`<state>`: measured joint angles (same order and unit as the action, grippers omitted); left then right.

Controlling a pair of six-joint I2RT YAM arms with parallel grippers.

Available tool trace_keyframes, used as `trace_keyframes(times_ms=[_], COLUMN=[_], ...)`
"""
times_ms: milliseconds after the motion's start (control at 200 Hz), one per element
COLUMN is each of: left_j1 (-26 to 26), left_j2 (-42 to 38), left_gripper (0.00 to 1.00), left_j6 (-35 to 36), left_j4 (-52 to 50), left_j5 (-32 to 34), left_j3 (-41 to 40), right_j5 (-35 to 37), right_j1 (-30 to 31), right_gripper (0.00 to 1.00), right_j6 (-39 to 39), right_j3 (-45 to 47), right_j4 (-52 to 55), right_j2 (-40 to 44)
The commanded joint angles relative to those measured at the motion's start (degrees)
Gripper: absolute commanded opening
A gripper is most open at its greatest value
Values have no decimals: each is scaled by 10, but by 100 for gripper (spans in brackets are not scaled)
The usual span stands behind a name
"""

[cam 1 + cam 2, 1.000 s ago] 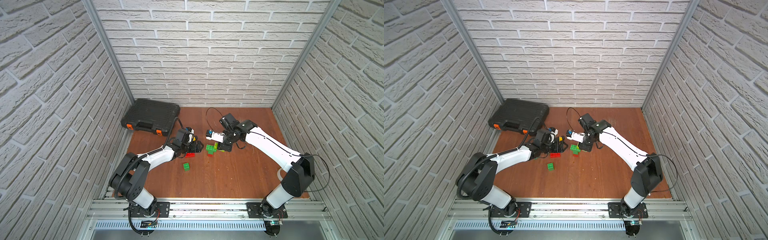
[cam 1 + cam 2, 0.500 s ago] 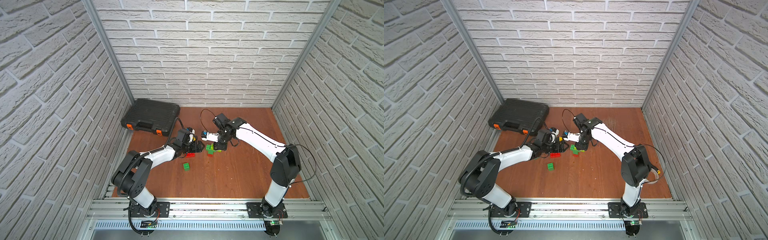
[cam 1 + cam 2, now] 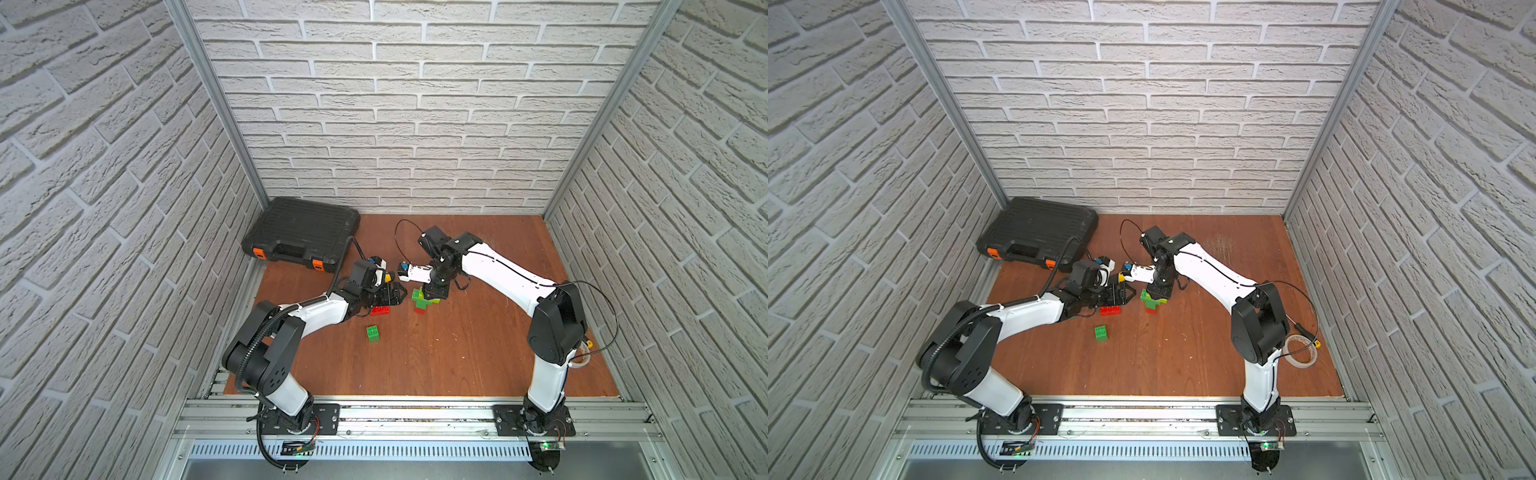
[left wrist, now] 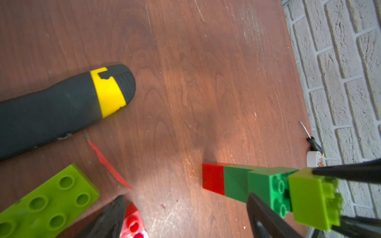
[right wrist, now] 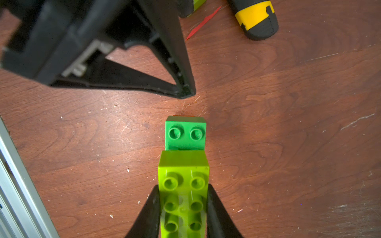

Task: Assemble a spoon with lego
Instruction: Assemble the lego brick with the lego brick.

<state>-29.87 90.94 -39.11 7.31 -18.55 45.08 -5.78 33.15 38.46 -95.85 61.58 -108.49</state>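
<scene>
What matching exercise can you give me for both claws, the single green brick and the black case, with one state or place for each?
Things:
1. right claw
2. left claw
3. single green brick
4. black case

States or places:
a. open
b. in the back corner
c. shut on the lime brick
d. lying alone on the table

Pairs: 1-c; 2-a; 3-d; 4-b
</scene>
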Motion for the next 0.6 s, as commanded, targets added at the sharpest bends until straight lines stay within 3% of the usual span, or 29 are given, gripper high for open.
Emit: trace_keyframes(times_ms=[0,595], left_j1=[8,32], left_j2=[-20,-75], left_gripper=[91,91], left_j6=[-1,14], left_j4=[17,-13], left_j5=[-7,1], left_j3=[-15,-57], right_j5=[4,37], right_j1=[5,18], right_gripper=[18,18], right_j6=[9,-8], right_j3=[-11,-18], right_j4=[11,44], right_j2=[-7,-44])
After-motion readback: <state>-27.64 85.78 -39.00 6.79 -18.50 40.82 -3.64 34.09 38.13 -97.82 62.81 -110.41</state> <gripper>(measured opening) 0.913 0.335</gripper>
